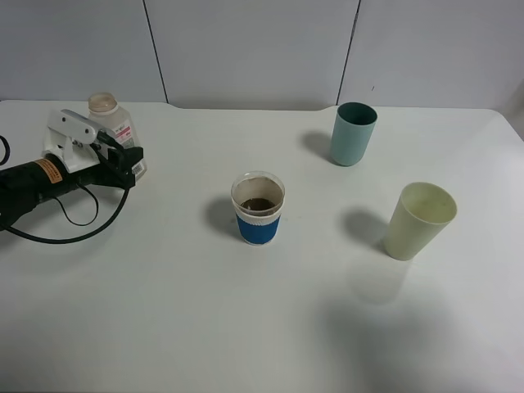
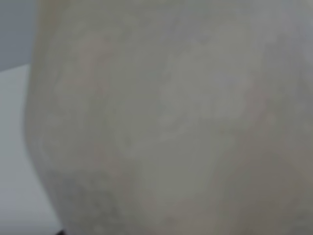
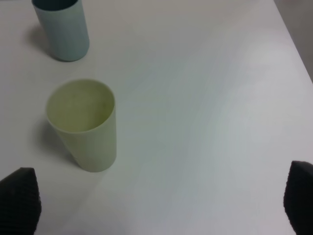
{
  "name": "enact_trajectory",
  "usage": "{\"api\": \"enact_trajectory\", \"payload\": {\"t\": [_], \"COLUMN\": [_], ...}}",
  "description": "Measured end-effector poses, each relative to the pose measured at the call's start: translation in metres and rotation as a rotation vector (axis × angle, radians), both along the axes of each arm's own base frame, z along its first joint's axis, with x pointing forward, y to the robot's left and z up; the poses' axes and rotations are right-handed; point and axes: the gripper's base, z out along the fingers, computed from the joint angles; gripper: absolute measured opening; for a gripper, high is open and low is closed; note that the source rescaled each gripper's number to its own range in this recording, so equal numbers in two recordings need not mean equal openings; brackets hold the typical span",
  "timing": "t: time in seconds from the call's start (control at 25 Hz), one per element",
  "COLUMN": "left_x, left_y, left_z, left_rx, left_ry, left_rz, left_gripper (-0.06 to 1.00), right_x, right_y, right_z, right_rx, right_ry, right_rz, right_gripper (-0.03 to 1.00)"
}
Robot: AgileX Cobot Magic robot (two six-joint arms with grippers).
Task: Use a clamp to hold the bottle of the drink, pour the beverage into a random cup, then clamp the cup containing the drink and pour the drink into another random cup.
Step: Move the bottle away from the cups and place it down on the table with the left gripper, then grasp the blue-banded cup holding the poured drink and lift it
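K: Where the left arm [image 1: 33,182] reaches in from the left edge of the white table [image 1: 164,319], it lies low and nearly level, with the white camera bracket [image 1: 72,131] on top.
M: State of the left gripper [image 1: 127,162]?
K: Clamped on the small pale translucent plastic bottle [image 1: 117,124], black fingers across its lower body. Left wrist view is blurred off-white bottle wall, filling the frame.
M: Bottle orientation?
K: Upright, long axis vertical, tan cap [image 1: 102,101] at the top. It sits at the far left of the table, toward the back. The gripper hides whether its base touches the surface. White-and-pink label, print too small to read.
M: Other side?
K: Jaws of the right gripper [image 3: 159,198] stand wide apart, dark fingertips [image 3: 19,196] at the frame corners, gripping no object. It hangs over the table short of the pale yellow-green plastic cup [image 3: 83,125], with the teal plastic cup [image 3: 62,27] beyond.
M: Drink?
K: Brown liquid in the paper cup with the blue sleeve [image 1: 258,209], mid-table, well apart from the bottle. Yellow-green cup looks dry inside. Teal cup's inside is too dark to judge. All three cups are upright.
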Motion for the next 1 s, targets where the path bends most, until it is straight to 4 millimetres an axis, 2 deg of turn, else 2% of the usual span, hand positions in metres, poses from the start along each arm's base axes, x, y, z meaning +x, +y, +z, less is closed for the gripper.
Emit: {"api": "enact_trajectory", "payload": {"t": [0.16, 0.52, 0.56, 0.6, 0.68, 0.76, 0.8, 0.88, 1.0], "left_x": [0.0036, 0.0060, 0.0059, 0.0058, 0.0058, 0.0058, 0.0058, 0.0058, 0.0062], "left_y": [0.0006, 0.0008, 0.0008, 0.0008, 0.0008, 0.0008, 0.0008, 0.0009, 0.0009], "left_z": [-0.0075, -0.0090, -0.0094, -0.0097, -0.0100, -0.0100, -0.0100, -0.0100, -0.0077], "left_rx": [-0.004, -0.007, -0.009, -0.009, -0.010, -0.020, -0.028, -0.045, -0.058], "left_ry": [0.009, 0.004, 0.004, 0.004, 0.006, 0.012, 0.017, 0.026, 0.029], "left_rz": [0.004, 0.005, 0.005, 0.005, 0.005, 0.008, 0.010, 0.016, 0.020], "left_gripper": [0.03, 0.04, 0.08, 0.19, 0.51, 0.79, 0.88, 0.96, 0.99], "right_x": [0.0000, 0.0000, 0.0000, 0.0000, 0.0000, 0.0000, 0.0000, 0.0000, 0.0000], "right_y": [0.0000, 0.0000, 0.0000, 0.0000, 0.0000, 0.0000, 0.0000, 0.0000, 0.0000], "right_z": [0.0000, 0.0000, 0.0000, 0.0000, 0.0000, 0.0000, 0.0000, 0.0000, 0.0000], "right_rx": [0.000, 0.000, 0.000, 0.000, 0.000, 0.000, 0.000, 0.000, 0.000], "right_ry": [0.000, 0.000, 0.000, 0.000, 0.000, 0.000, 0.000, 0.000, 0.000], "right_rz": [0.000, 0.000, 0.000, 0.000, 0.000, 0.000, 0.000, 0.000, 0.000], "right_gripper": [1.00, 1.00, 1.00, 1.00, 1.00, 1.00, 1.00, 1.00, 1.00]}}
